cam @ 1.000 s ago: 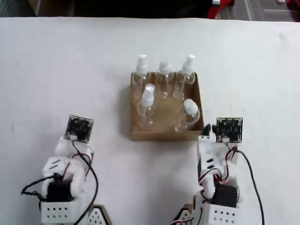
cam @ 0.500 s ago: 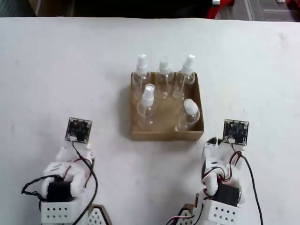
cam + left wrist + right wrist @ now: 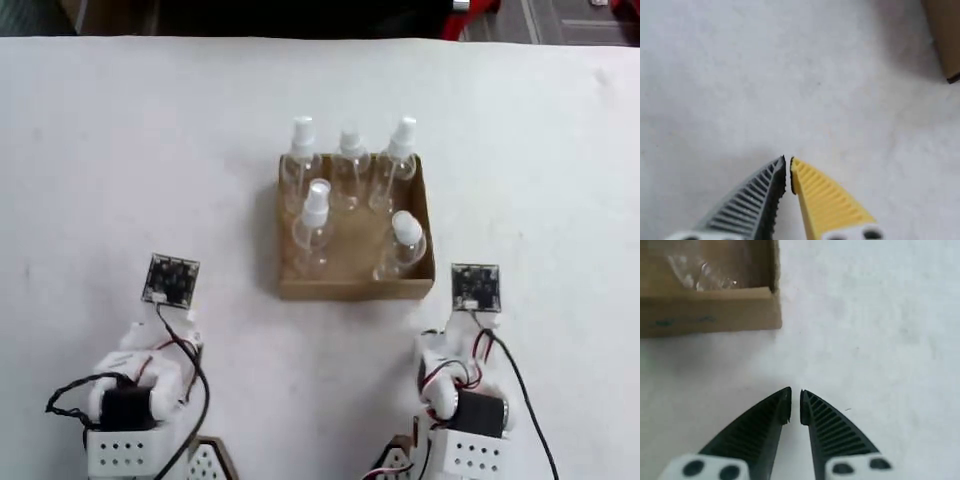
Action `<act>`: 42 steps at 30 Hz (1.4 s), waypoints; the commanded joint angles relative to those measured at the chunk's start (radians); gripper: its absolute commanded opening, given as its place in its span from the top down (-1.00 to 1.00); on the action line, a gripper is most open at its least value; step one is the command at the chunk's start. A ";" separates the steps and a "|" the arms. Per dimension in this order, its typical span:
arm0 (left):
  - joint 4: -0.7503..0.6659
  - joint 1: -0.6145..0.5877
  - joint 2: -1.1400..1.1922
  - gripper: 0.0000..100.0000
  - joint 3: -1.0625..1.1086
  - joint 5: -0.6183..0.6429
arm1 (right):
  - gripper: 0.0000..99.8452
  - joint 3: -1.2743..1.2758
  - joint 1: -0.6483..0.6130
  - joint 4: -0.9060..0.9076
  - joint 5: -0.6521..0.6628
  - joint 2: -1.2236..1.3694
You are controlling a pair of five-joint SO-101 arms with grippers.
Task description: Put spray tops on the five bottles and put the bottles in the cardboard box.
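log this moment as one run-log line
five bottles: topped, in cardboard box | left claw: shut, empty | right claw: shut, empty

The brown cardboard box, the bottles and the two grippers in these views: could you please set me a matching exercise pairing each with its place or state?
Things
1. brown cardboard box
2. five clear plastic bottles with white spray tops
3. left gripper
4. right gripper

Place or state
A. shut, one grey finger and one yellow
B. standing inside the box
C. on the white table, ahead of both arms
D. shut, both fingers black

Pairs: 1-C, 2-B, 3-A, 4-D
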 commanded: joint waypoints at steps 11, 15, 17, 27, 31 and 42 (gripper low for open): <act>0.003 0.012 -0.012 0.95 -0.003 0.011 | 0.97 0.009 -0.028 0.010 0.006 -0.004; 0.003 0.012 -0.012 0.95 -0.003 0.011 | 0.97 0.009 -0.027 0.010 0.006 -0.005; 0.003 0.012 -0.012 0.95 -0.003 0.011 | 0.97 0.009 -0.008 0.010 0.008 -0.005; 0.003 0.012 -0.012 0.95 -0.003 0.011 | 0.97 0.008 0.030 0.010 0.005 -0.005; 0.003 0.012 -0.012 0.95 -0.003 0.011 | 0.97 0.008 0.031 0.010 0.005 -0.005; 0.003 0.007 -0.012 0.95 -0.002 0.008 | 0.97 0.008 0.036 0.010 0.006 -0.005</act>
